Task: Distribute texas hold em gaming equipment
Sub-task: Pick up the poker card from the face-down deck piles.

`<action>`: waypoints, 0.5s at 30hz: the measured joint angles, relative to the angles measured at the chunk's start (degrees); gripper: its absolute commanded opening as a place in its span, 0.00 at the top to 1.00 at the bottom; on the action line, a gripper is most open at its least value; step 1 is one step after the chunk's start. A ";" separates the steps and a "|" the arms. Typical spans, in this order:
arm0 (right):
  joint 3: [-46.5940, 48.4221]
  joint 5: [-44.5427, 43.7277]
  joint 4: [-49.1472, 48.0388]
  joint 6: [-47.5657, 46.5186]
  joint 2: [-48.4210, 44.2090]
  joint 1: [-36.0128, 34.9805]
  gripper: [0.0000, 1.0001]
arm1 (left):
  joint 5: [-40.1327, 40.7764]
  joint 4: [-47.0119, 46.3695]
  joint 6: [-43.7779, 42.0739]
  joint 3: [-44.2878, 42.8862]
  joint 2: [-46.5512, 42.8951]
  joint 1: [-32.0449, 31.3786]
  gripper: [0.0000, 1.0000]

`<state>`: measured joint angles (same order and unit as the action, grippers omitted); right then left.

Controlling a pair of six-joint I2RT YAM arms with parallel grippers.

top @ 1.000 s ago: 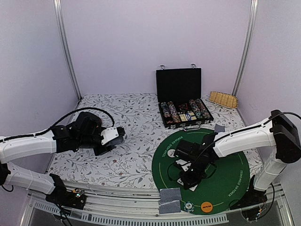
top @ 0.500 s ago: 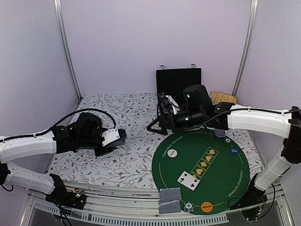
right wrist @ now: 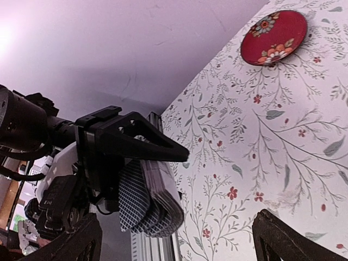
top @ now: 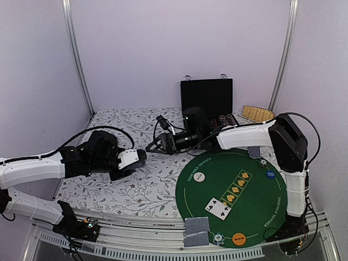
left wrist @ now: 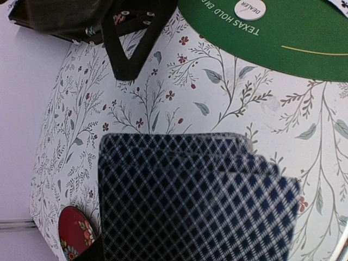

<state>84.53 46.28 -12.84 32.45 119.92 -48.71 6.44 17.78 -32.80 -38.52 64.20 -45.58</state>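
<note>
The left tool (top: 138, 158) clamps the fanned playing cards (left wrist: 190, 201) above the surface (top: 109, 190); the right tool (right wrist: 222, 186), spread wide and empty, sits near them; best pinch one card's edge only, lightly

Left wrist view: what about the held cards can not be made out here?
- Faces: the cards show only their backs, in the right wrist view too.
- Count: they overlap, and the bottom edge cuts them off.
- Grip: the cards hide the left fingers almost wholly here; the right wrist view shows them.
</note>
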 measured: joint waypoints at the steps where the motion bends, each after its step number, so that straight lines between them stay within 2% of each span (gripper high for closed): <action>1: 0.59 0.66 -0.74 0.48 0.55 -0.50 0.02 | 0.04 -0.07 0.00 0.00 0.00 0.00 0.48; 15: 7.85 5.38 -4.15 5.38 10.49 -2.99 0.05 | 0.07 -0.85 0.00 0.00 0.61 0.00 0.49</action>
<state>92.38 51.66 -16.99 37.82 130.41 -51.70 6.50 16.93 -32.80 -38.52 64.82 -45.58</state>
